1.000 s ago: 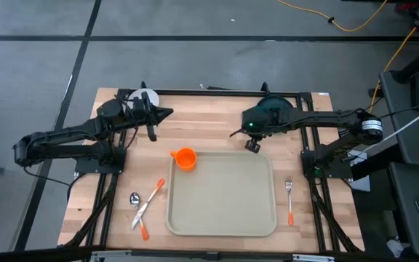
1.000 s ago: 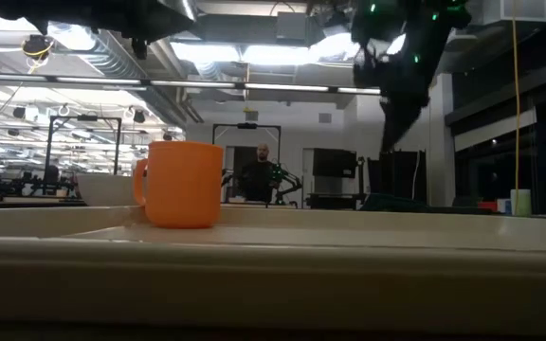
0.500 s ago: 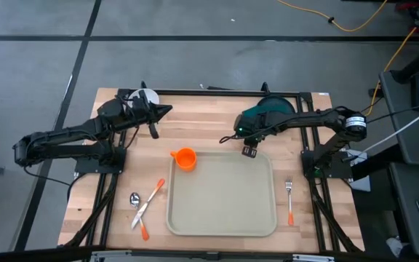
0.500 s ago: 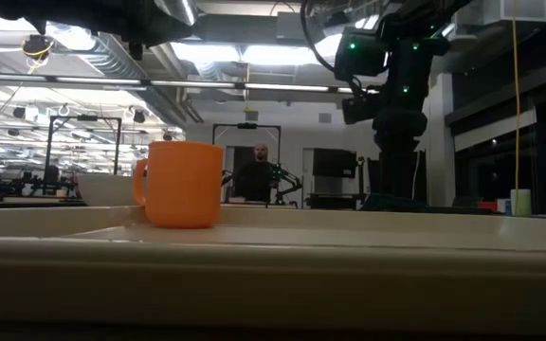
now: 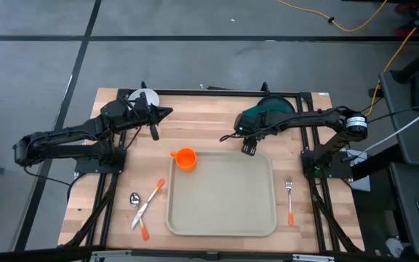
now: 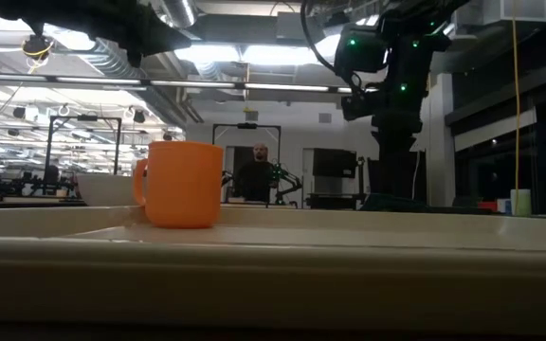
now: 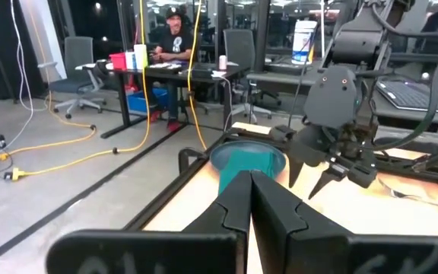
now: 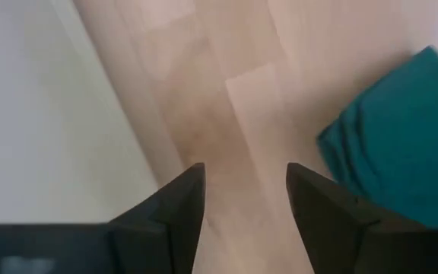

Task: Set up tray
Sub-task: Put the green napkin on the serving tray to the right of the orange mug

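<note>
- table (image 5: 217,109): light wood slats w/ black frame rails along the sides; near edge cut off at the bottom of the high view, bare wood strip open betw tray and far rail.
- tray (image 5: 222,193): big beige rect, rounded corners, raised rim, lies flat at table centre toward the near edge. inside bare but for the mug in high view. low view only gets its near rim (image 6: 273,260) as a blurred pale band, interior mostly hidden behind it.
- left arm: stretched from the left side toward the far-left corner. left gripper (image 5: 168,111) hangs over the wood near the white bowl, fingers (image 7: 243,199) pressed together, nothing betw them.
- right arm: reaches in from the right. right gripper (image 5: 249,150) sits just off the tray's far rim, over the wood strip betw tray and plate; fingers (image 8: 175,207) apart w/ bare wood showing betw them, holding nothing.
- teal plate (image 5: 268,113): round, dark, far-right of table; partly covered by the right arm from above, only the folded teal cloth on it shows in the right wrist view (image 8: 390,152).
- white bowl (image 5: 140,97): far-left, half hidden by the left arm.
- orange mug (image 5: 185,158): upright on the tray's far-left corner, handle to the left.
- fork (image 5: 289,200): orange handle, on wood right of tray, apart from it.
- spoon (image 5: 144,202) + knife (image 5: 141,218): crossed, on wood left of tray; hard to tell which lies on top.
- person (image 6: 257,175): far behind table, dim, small.
</note>
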Robot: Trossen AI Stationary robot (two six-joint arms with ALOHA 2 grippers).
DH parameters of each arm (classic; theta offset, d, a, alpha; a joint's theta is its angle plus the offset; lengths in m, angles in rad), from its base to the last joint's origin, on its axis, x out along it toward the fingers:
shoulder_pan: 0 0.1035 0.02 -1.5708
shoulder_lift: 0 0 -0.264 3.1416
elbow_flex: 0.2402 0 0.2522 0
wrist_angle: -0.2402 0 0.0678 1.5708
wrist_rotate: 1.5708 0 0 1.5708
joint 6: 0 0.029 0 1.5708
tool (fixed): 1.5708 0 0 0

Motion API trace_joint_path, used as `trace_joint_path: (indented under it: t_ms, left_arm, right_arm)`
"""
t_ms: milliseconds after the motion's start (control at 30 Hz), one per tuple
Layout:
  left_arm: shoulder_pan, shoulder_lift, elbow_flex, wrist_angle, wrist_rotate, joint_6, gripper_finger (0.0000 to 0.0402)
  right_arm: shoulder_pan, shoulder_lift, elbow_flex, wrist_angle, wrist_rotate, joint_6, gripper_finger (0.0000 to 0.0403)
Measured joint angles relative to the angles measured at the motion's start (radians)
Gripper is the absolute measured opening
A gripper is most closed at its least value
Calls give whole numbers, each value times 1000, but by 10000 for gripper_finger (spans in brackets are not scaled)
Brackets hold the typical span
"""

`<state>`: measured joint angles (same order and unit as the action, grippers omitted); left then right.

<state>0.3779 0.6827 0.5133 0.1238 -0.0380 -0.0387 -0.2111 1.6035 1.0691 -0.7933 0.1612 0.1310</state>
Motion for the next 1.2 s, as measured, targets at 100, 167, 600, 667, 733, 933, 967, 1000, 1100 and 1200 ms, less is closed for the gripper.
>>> trace_joint_path:
  t_ms: [100, 167, 600, 667, 733, 933, 967, 1000, 1100, 1200]
  left_arm:
    - [0, 0, 0, 4, -7, 0, 6]
    - [0, 0, 0, 7, -17, 0, 6]
    - [0, 0, 0, 7, -22, 0, 6]
    - [0, 0, 0, 7, -22, 0, 6]
    - [0, 0, 0, 7, -22, 0, 6]
    - [0, 0, 0, 6, -24, 0, 6]
    - [0, 0, 0, 6, -24, 0, 6]
    - [0, 0, 0, 6, -24, 0, 6]
    - [0, 0, 0, 6, -24, 0, 6]
    - [0, 0, 0, 5, -25, 0, 6]
  right_arm:
    - [0, 0, 0, 7, -10, -3, 190]
    - [0, 1, 0, 31, -8, -33, 190]
    - [14, 7, 1, 52, 117, -40, 191]
    - [18, 7, 1, 24, 140, -63, 191]
    - [19, 7, 1, 3, 157, -59, 191]
    - [24, 7, 1, -17, 266, -86, 191]
    - [25, 7, 1, -18, 265, -89, 191]
    - [25, 7, 1, -17, 265, -89, 191]
    - [25, 7, 1, -19, 259, -88, 191]
    - [25, 7, 1, -19, 255, -88, 191]
